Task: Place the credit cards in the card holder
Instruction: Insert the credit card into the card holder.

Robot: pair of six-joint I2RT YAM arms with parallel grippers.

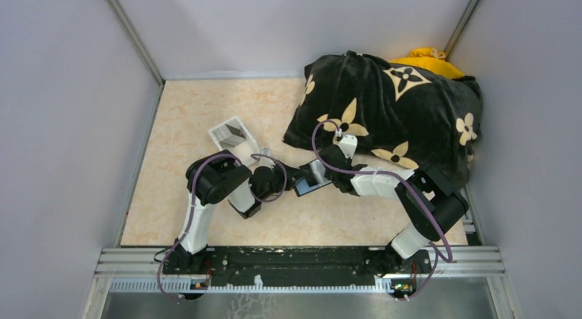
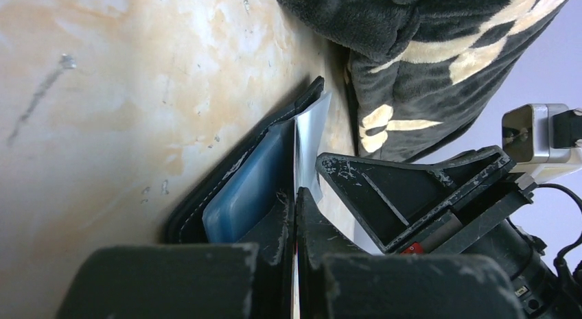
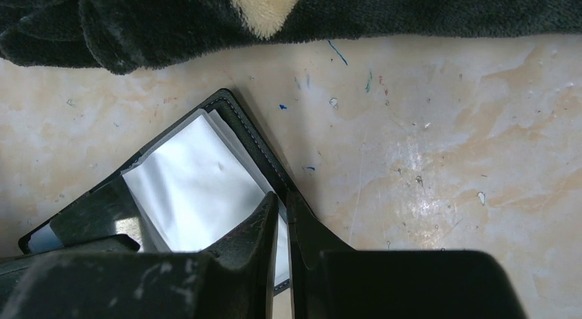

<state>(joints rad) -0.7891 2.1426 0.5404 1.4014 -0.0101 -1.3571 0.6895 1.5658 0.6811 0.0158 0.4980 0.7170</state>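
Black card holder (image 3: 250,135) lies open; my left gripper (image 2: 296,216) clamps its pale lining (image 3: 199,188), right gripper (image 3: 280,219) pinches its edge; blue-grey card (image 2: 243,192) inside.

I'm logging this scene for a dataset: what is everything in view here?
card holder: one, black with pale lining, open at table centre
credit card: one visible, blue-grey, tucked in the card holder
tray box: one, pale grey, behind the left arm
cushion: one, black with cream flowers, far right
bundle: one, yellow, mostly hidden behind the cushion
table: one, beige marbled, under everything
left gripper: one, black, shut on the card holder's pale leaf
right gripper: one, black, shut on the card holder's edge
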